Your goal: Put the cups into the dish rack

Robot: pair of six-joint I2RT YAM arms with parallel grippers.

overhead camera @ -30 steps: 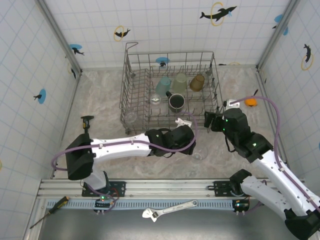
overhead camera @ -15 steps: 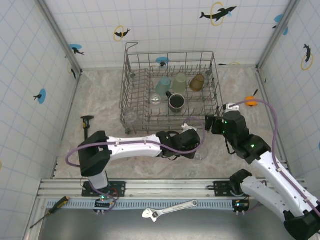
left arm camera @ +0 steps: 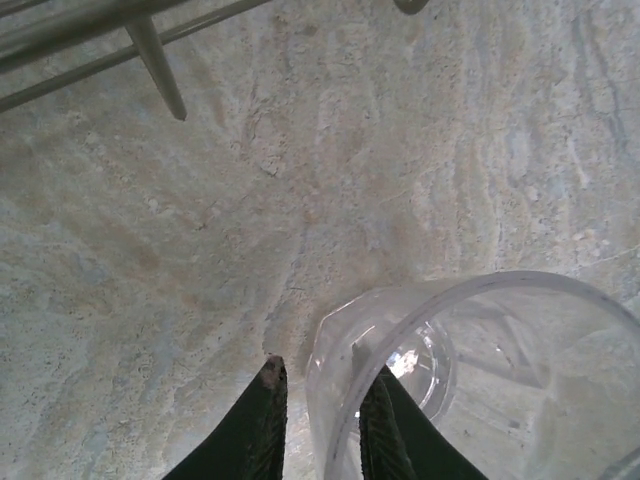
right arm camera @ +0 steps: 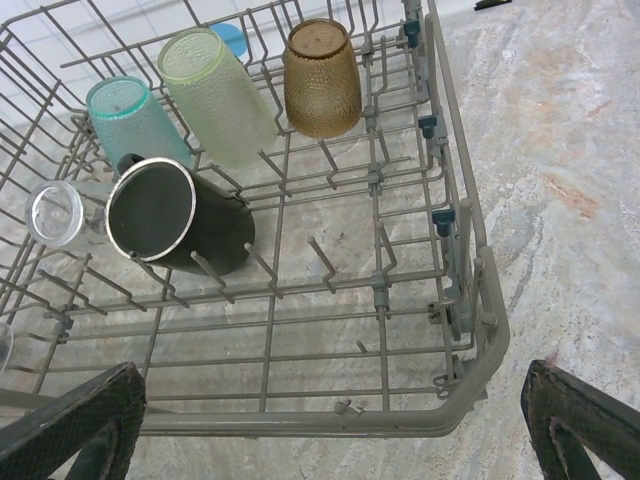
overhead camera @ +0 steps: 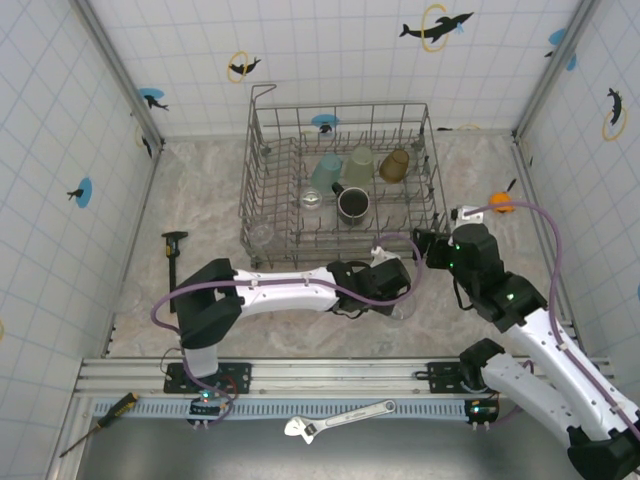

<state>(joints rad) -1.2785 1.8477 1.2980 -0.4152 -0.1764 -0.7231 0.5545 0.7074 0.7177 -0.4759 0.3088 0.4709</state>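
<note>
- The left gripper (left arm camera: pixel 322 368) straddles the rim of the clear transparent tumbler (left arm camera: pixel 480 390), one finger inside and one outside, slightly apart and not yet pinching. The tumbler stands on the mottled beige worktop (left arm camera: pixel 150 250), just in front of the large grey wire dish rack (overhead camera: pixel 300 150).
- The step in hand, I judge, is grasping it. Next, the fingers must close on the wall and lift it over the rack's edge.
- The right gripper (overhead camera: pixel 422 245) hovers wide apart, empty.

A grey wire rack (overhead camera: pixel 340 107) is holding a black mug (right arm camera: pixel 185 220) standing mouth-up, with a teal cup (right arm camera: pixel 130 120), a green cup (right arm camera: pixel 220 95) and an amber cup (right arm camera: pixel 320 78) leaning mouth-down against tines. A clear tumbler (left arm camera: pixel 500 380) is sitting on the table just before the rack, its wall passing loosely between my left fingers (left arm camera: pixel 268 420).
</note>
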